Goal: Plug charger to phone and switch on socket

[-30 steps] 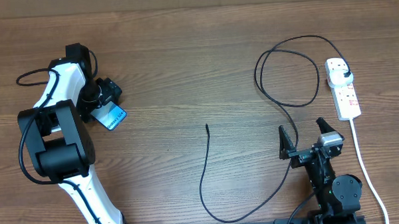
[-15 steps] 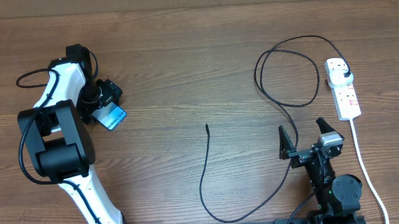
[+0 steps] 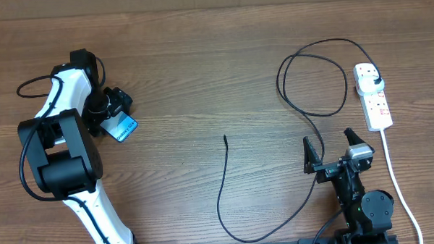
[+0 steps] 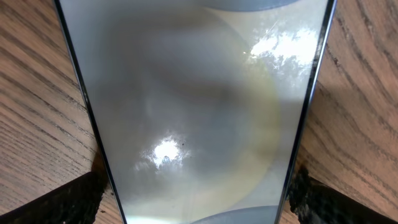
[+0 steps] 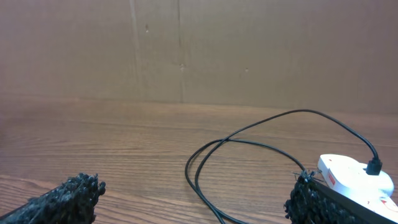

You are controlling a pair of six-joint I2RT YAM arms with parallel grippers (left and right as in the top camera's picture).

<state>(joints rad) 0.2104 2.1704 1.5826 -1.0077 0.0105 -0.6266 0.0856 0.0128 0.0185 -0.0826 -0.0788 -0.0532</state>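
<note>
With the phone not connected yet, the left gripper (image 4: pixel 198 198) hung spread astride the phone (image 3: pixel 122 128) at far left, the right gripper (image 5: pixel 189 204) open, the charger (image 3: pixel 227 150) tip loose mid-table, the socket (image 3: pixel 378 109) unpressed at right.

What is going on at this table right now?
The left end effector is open astride the phone; no grip is evident. The right end effector hangs open near the power strip. The charger cable lies loose on the table, its plug in the strip, its tip free.
</note>
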